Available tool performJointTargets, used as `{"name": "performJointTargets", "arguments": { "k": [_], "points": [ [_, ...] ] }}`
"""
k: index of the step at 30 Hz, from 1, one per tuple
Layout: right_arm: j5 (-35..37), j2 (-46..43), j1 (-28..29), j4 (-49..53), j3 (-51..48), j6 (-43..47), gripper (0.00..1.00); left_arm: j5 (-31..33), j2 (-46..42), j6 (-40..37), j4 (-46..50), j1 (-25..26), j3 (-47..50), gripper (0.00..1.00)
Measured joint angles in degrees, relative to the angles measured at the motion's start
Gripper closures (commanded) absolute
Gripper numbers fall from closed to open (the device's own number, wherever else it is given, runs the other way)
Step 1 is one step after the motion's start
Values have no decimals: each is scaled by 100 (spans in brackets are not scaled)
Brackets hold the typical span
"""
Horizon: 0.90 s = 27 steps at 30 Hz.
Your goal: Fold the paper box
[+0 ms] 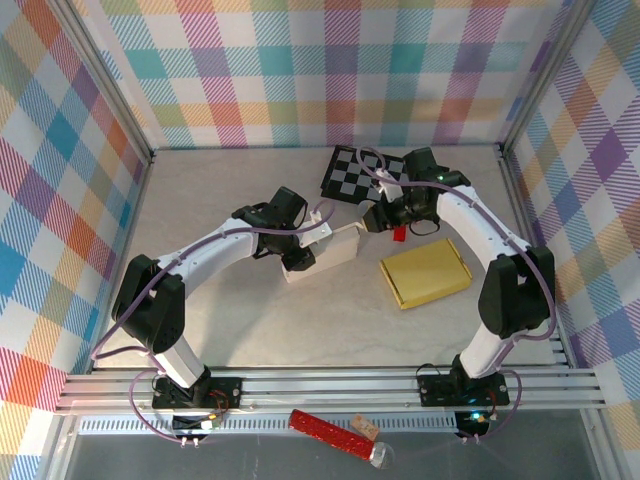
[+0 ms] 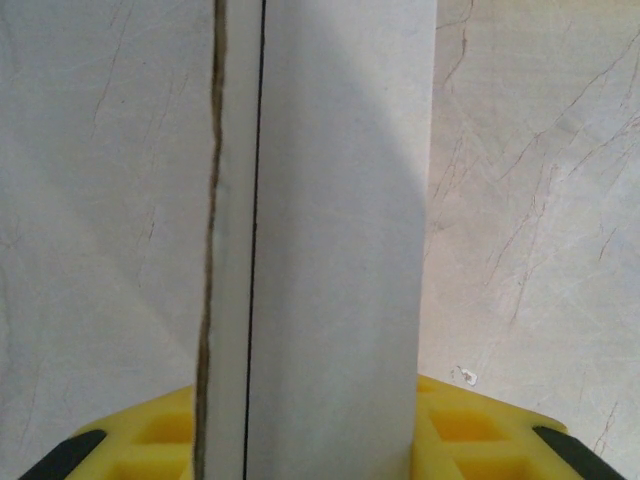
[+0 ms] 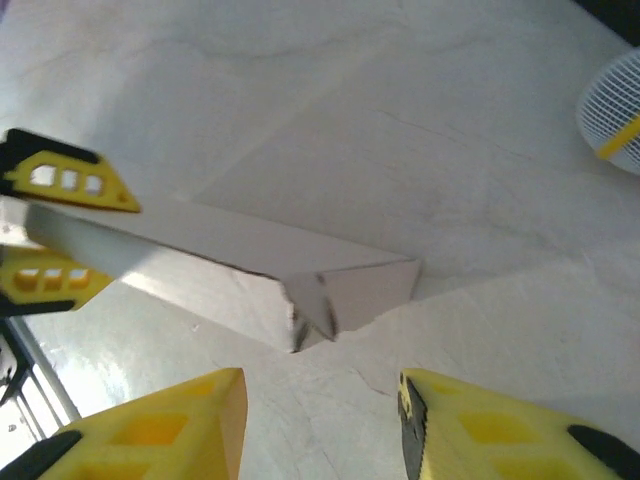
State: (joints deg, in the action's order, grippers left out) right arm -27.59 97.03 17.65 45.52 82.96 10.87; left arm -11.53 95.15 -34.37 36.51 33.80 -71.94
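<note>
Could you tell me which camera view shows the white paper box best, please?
Top external: most of the white paper box shows at once. The right wrist view shows one end with its flap; the left wrist view, one flat panel up close.

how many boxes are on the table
2: a white box mid-table, gripped by the left fingers, and a yellow box lying flat near the right arm. None looks hidden.

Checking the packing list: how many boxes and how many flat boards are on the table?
Boxes: 2 (white paper box, flat yellow cardboard box)
Boards: 1 (black-and-white checkered board)
Total: 3
</note>
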Motion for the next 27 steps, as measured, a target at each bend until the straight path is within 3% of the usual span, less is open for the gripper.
{"name": "performJointTargets", "arguments": {
  "k": [13,27],
  "points": [
    [-24,494,214,210,481,708,58,-42,0,-22,2,-22,0,66],
    [411,623,372,245,540,813,77,-46,0,-22,2,-26,0,66]
  ]
}}
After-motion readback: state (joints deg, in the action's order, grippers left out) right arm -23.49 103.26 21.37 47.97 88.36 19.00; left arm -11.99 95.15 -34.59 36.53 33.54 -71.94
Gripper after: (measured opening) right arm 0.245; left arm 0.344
